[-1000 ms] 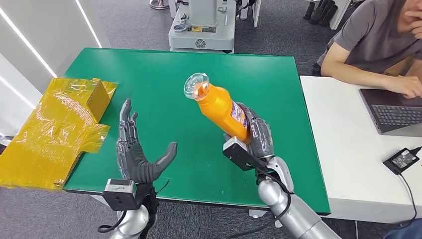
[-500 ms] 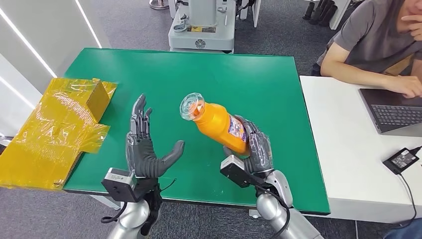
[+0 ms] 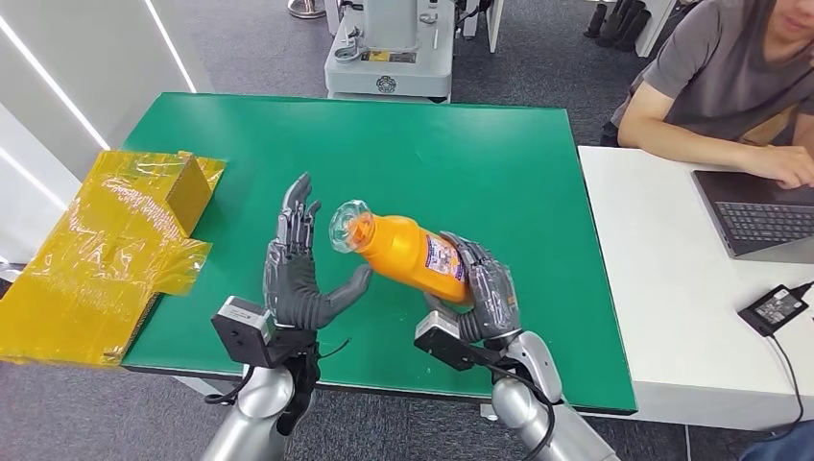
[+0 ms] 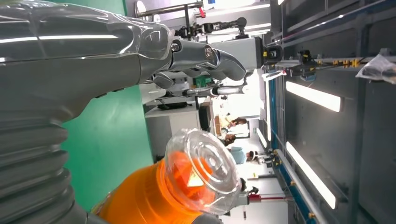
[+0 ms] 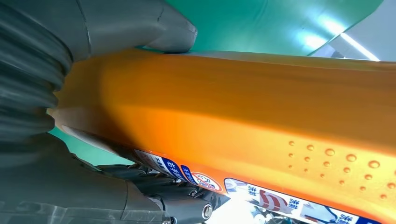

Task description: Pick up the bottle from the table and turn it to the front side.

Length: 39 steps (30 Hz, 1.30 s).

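Gripping the bottle [image 3: 408,254] round its lower body, the right hand [image 3: 483,293] holds it tilted above the bench [image 3: 518,163], near the front edge, cap toward the left hand [image 3: 299,274]. That hand is spread, holding nothing, palm just beside the cap. Judged step: lifted, turning under way. Next move calls for the left hand to steady the neck while the label rotates forward. Far left, a yellow box [image 3: 106,250] overhangs the bench edge.

Head high, facing down; wrists close; all share bottle [image 3: 408,254]
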Each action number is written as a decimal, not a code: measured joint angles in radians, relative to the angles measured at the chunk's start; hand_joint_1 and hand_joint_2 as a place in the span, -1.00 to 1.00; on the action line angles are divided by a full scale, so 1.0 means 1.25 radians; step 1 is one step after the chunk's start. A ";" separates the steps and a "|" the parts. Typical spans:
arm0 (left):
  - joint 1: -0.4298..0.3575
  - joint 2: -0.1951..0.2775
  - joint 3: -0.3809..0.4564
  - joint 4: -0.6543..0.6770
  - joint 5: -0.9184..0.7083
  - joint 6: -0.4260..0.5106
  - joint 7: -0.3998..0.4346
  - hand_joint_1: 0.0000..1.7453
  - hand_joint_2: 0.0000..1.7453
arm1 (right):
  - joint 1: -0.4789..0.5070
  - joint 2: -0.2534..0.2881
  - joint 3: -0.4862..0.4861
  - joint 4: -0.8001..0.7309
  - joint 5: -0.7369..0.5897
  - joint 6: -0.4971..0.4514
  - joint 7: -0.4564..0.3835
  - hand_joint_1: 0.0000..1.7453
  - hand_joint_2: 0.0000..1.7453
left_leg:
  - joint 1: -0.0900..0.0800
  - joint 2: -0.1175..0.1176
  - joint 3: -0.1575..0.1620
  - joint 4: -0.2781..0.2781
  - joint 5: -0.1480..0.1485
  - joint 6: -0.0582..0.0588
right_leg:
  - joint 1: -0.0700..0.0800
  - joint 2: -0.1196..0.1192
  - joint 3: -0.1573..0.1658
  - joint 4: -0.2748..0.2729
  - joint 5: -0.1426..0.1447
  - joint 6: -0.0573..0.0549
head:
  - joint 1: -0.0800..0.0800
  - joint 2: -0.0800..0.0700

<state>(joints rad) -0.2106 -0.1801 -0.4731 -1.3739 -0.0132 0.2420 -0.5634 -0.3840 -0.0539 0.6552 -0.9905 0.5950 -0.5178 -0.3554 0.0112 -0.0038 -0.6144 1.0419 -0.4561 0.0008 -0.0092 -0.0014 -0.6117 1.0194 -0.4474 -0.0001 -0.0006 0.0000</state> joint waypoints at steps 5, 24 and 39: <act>-0.014 0.000 -0.001 0.018 0.004 -0.007 -0.002 -1.00 1.00 | -0.002 0.012 0.001 0.002 -0.004 0.008 -0.010 1.00 1.00 | 0.000 0.000 0.000 0.000 0.000 0.000 | 0.000 0.000 0.000 0.000 0.000 0.000 | 0.000 0.000; -0.014 0.001 -0.001 0.023 0.000 0.009 -0.008 -1.00 1.00 | -0.053 0.047 0.015 0.049 -0.027 0.133 0.010 1.00 1.00 | 0.000 0.000 0.000 0.000 0.000 0.000 | 0.000 0.000 0.000 0.000 0.000 0.000 | 0.000 0.000; -0.014 0.002 0.000 0.020 -0.008 0.011 0.000 -1.00 1.00 | -0.140 0.064 0.049 0.121 -0.011 0.160 0.002 1.00 1.00 | 0.000 0.000 0.000 0.000 0.000 0.000 | 0.000 0.000 0.000 0.000 0.000 0.000 | 0.000 0.000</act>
<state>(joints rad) -0.2287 -0.1774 -0.4730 -1.3488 -0.0237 0.2553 -0.5631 -0.5588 0.0257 0.7164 -0.8394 0.5811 -0.3177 -0.3530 0.0113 -0.0039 -0.6148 1.0419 -0.4558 0.0006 -0.0092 -0.0017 -0.6116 1.0197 -0.4472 -0.0004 -0.0005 0.0000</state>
